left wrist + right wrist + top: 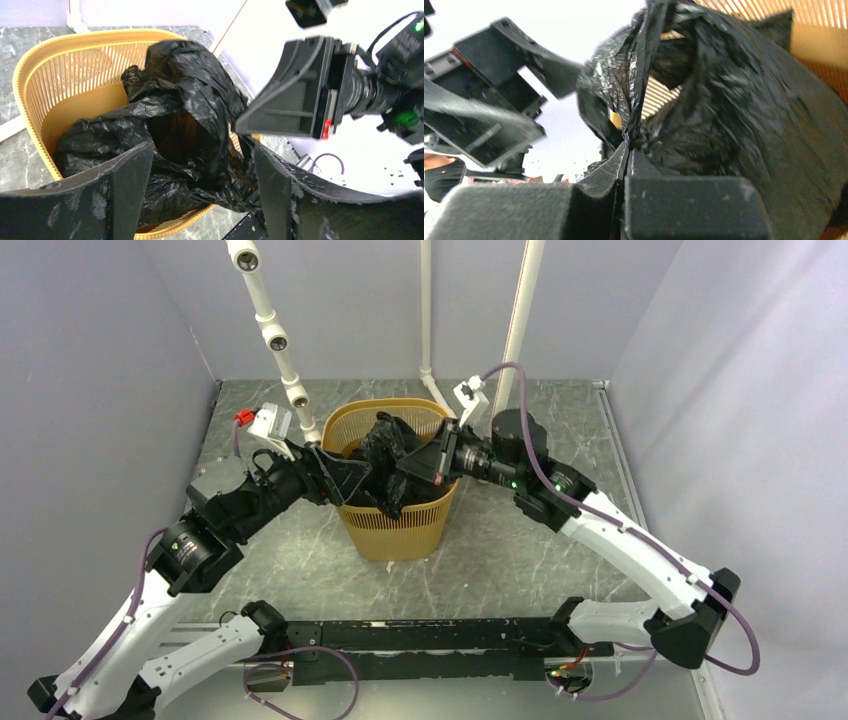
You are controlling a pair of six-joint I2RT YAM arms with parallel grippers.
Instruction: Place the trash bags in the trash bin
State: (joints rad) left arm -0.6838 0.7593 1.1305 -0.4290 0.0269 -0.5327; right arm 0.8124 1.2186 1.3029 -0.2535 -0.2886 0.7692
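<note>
Right gripper (626, 150) pinches a fold of the trash bag (734, 115) (jaws fully closed); left gripper (202, 152), jaws apart, hovers over the trash bin (65, 70).

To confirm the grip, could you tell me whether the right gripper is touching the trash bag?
Touching. The right wrist view shows the right gripper shut on a twisted fold of the trash bag.

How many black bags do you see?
1. The bag sits crumpled in the bin, poking above its rim, with a fold pinched in the right gripper. Another could be hiding underneath.
</note>
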